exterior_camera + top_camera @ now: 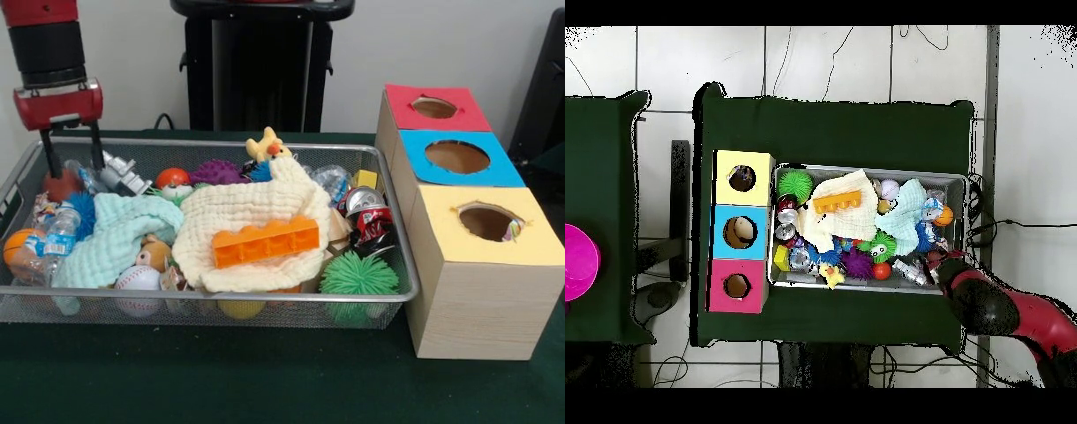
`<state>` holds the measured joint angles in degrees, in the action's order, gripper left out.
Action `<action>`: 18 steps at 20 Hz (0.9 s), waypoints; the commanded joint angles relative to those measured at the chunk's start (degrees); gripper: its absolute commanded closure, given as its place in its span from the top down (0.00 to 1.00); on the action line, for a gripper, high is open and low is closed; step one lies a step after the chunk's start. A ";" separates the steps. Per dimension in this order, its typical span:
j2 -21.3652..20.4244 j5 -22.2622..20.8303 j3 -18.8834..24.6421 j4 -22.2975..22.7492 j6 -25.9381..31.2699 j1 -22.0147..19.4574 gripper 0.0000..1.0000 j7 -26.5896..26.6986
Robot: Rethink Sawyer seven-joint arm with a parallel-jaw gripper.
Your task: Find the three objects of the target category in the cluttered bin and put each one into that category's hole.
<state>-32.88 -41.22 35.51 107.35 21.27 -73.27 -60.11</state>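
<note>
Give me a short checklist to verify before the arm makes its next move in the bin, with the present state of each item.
1. Gripper is inside the wire bin, at its end away from the boxes: ok.
2. Gripper is empty: cannot tell, its tips are among the clutter.
3. Red, blue and yellow holes are free of the arm: ok.
4. Items are uncovered: not ok, cream cloth and mint cloth hide some.
5. Orange block lies on the cream cloth, reachable: ok.
</note>
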 commanded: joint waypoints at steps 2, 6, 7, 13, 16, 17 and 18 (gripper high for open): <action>7.65 -5.18 5.49 -9.75 8.36 -2.23 1.00 16.71; 7.85 -7.05 4.49 -8.06 8.04 -3.16 1.00 15.11; 7.53 -7.59 4.10 -7.40 7.64 -3.40 1.00 14.40; -5.34 -7.56 5.61 2.48 5.77 -6.30 1.00 10.14; -9.45 -7.09 6.57 4.65 5.68 -7.37 1.00 9.47; -9.19 -7.38 6.56 4.56 5.75 -7.77 1.00 9.70; -8.77 -7.74 6.55 4.34 5.74 -8.20 1.00 9.96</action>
<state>-36.50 -46.13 38.44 108.86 23.96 -80.41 -59.98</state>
